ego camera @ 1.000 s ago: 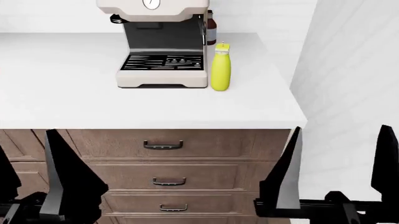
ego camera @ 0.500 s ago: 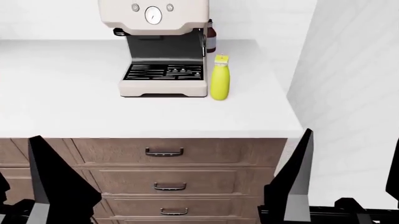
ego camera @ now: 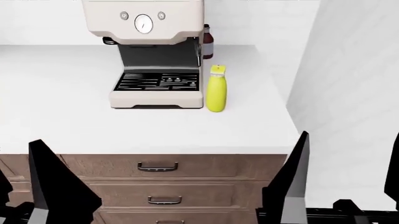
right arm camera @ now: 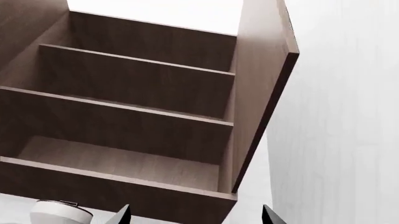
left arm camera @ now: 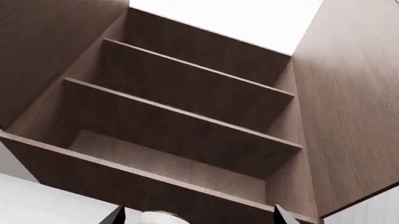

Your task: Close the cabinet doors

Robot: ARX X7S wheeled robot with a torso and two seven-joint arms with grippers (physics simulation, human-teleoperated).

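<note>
**Fingers spread wide, cabinet doors hanging open**

Fingers on both our arms are released, grasping nothing: left fingers [ego camera: 59,179] and right fingers [ego camera: 293,175] poke up low before the drawers [ego camera: 159,183]. Up above, the cabinet [right arm camera: 124,116] shows bare shelves, its right door [right arm camera: 265,84] swung out. Coffee machine [ego camera: 153,56] and yellow bottle [ego camera: 216,91] sit on the white surface [ego camera: 56,116]

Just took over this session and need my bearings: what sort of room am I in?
Most likely a kitchen: an espresso machine and yellow bottle on a white counter, drawers below, an open wall cabinet above.
</note>
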